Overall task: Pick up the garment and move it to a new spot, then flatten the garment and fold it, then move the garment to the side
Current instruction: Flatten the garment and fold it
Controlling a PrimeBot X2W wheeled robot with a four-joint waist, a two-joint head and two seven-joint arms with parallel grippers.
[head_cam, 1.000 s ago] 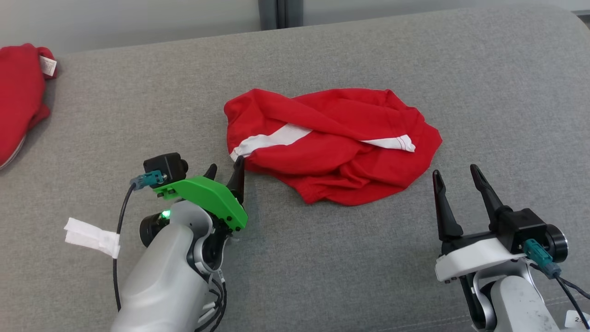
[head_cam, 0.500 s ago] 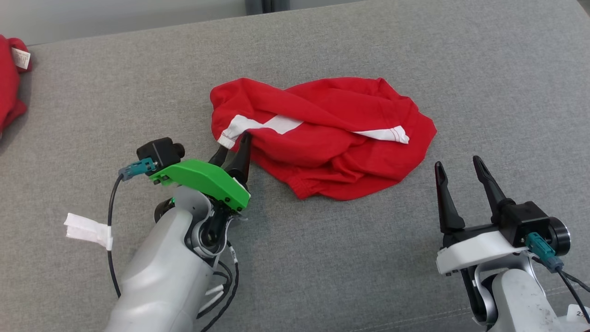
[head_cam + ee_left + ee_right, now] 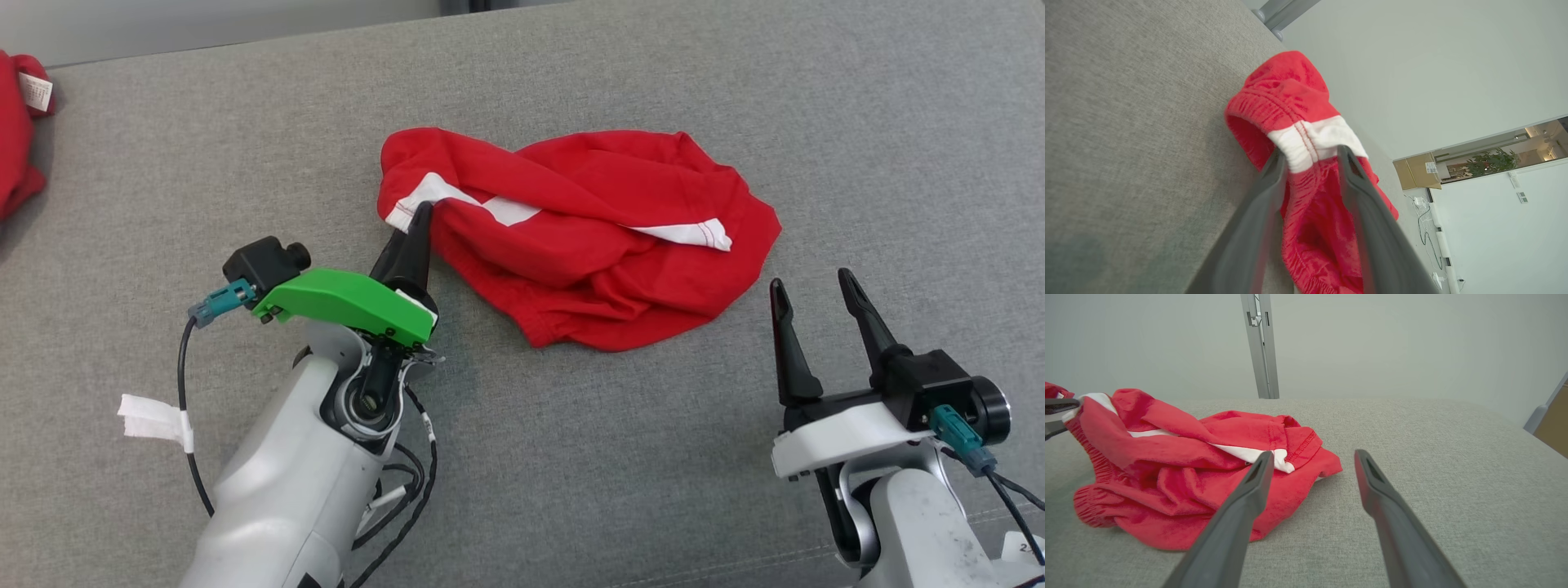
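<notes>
A wide surface (image 3: 571, 457) covered in grey woven fabric, gently rounded at its far edge, fills the foreground. Behind it stands a plain pale wall (image 3: 1372, 343) with a grey metal post (image 3: 1261, 347) rising from behind the surface.

The red garment (image 3: 588, 245) lies crumpled near the middle of the surface, with white stripes crossing its folds. The left gripper (image 3: 416, 216) reaches its left edge, its jaws closing on the white band (image 3: 1314, 141) at the gathered elastic hem. The right gripper (image 3: 810, 278) hovers just off the garment's right side. Its jaws are spread wide and hold nothing.

From the head camera, a second red cloth (image 3: 16, 139) with a small white tag (image 3: 37, 90) sits at the far left edge of the surface, well apart from the garment. A strip of white tape (image 3: 155, 416) is wrapped on the left arm's cable.

The left wrist camera, tilted, looks past the surface into the room. There it takes in a cardboard box (image 3: 1419, 171), a green plant (image 3: 1486, 165) through an opening in the wall, and cables (image 3: 1425, 220) trailing along the floor.

The right wrist camera looks low across the surface, showing the garment's left corner raised a little above the rest of the heap.
</notes>
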